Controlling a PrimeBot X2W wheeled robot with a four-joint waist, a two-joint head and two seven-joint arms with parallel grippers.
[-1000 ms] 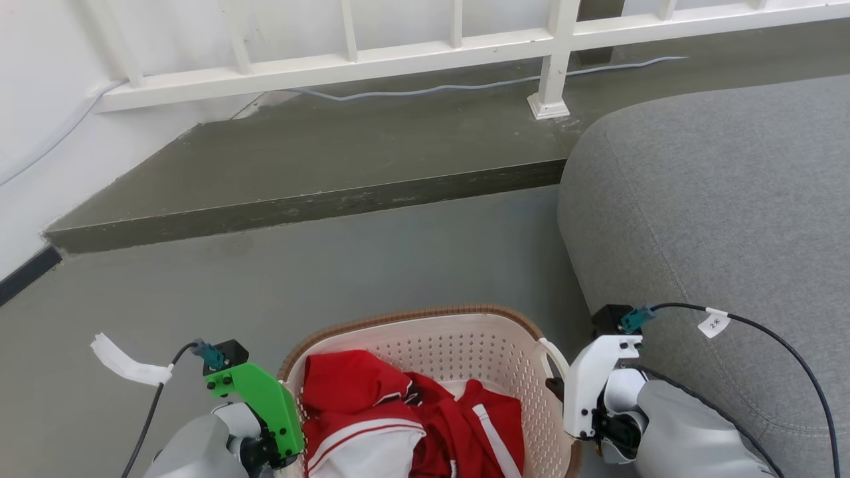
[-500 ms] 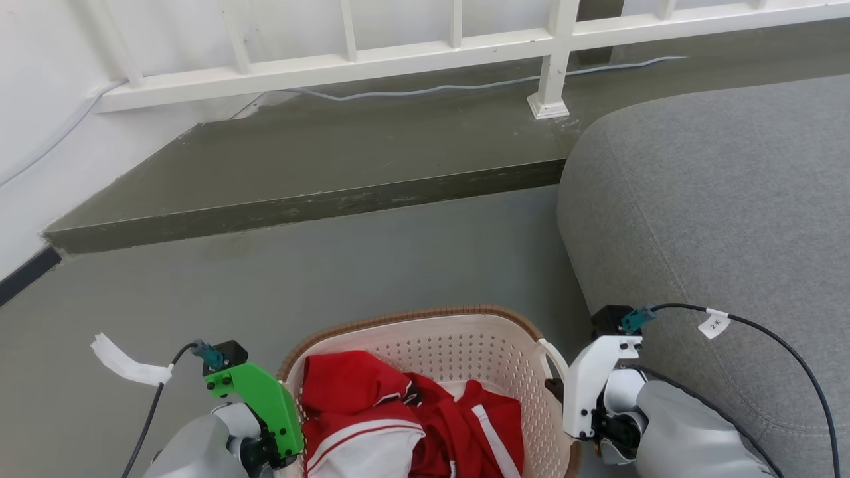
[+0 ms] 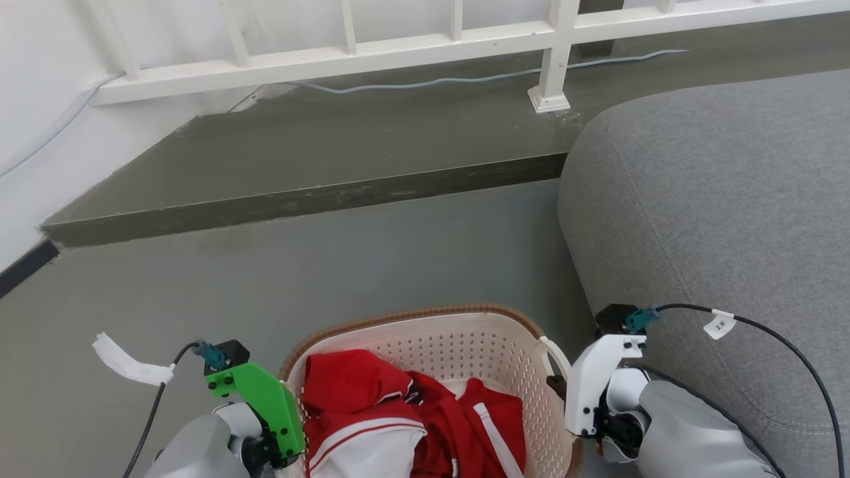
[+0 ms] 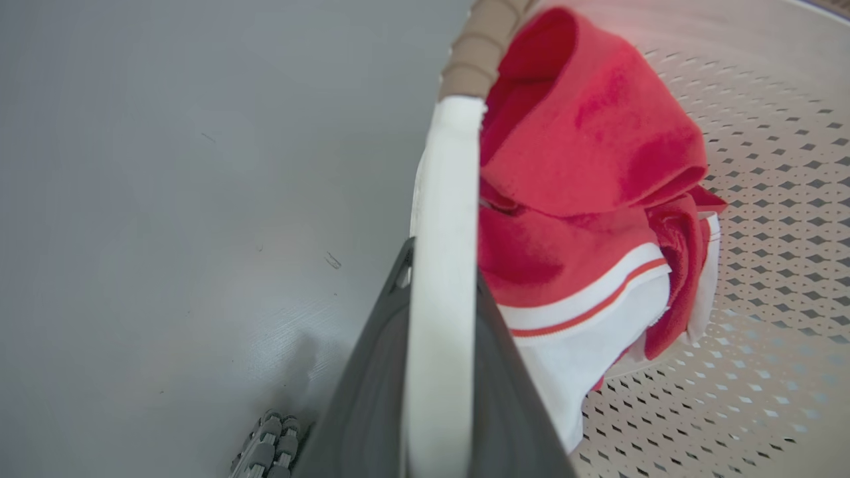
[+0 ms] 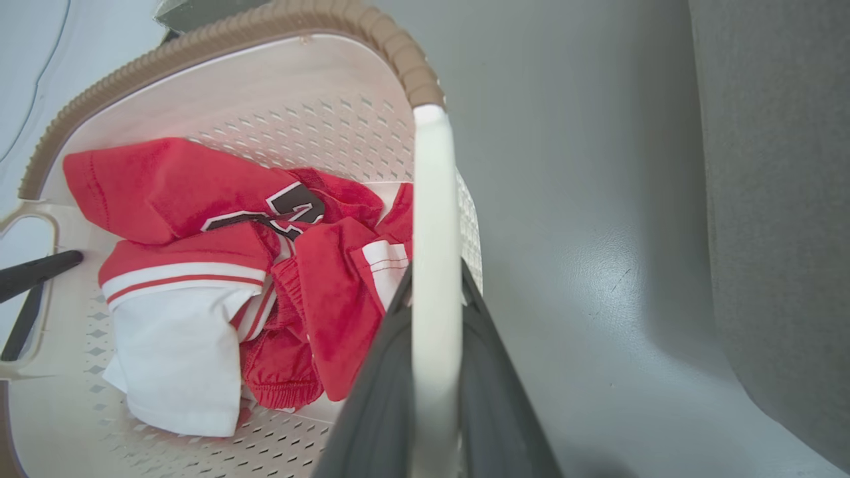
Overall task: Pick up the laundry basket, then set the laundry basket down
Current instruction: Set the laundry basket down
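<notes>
A: Head view first. Where is the basket?

B: The basket [image 3: 465,352] is at the bottom middle, over the grey floor [image 3: 332,279], with red and white clothes [image 3: 372,398] heaped inside. The grey sofa [image 3: 717,219] is just beside it on the right. I cannot tell whether it touches the floor.

A: And the arms?

B: One is at each side. A green mount [image 3: 262,398] lies against the left of the brown rim [image 3: 425,312], and a white mount [image 3: 591,382] stands by the right handle [image 3: 556,350]. Farther off there is a raised step [image 3: 299,166], with a white railing [image 3: 398,50] and a pale cable [image 3: 431,83] on it.

A: Left wrist view?

B: The left tool [image 4: 441,272] is clamped on the white left handle [image 4: 445,199]. One dark finger lies along each side of it, pressed close. The rim runs on above the handle. The clothes lie inside the basket to the right of the handle, and there is bare floor to its left.

A: Right wrist view?

B: Much the same. The right tool [image 5: 435,272] grips the right handle, with a finger on either side and no gap. The perforated wall and the clothes are to the left, and the floor and the sofa's edge are to the right. At the far left edge, the left tool's dark fingers [image 5: 33,269] show at the opposite handle.
</notes>
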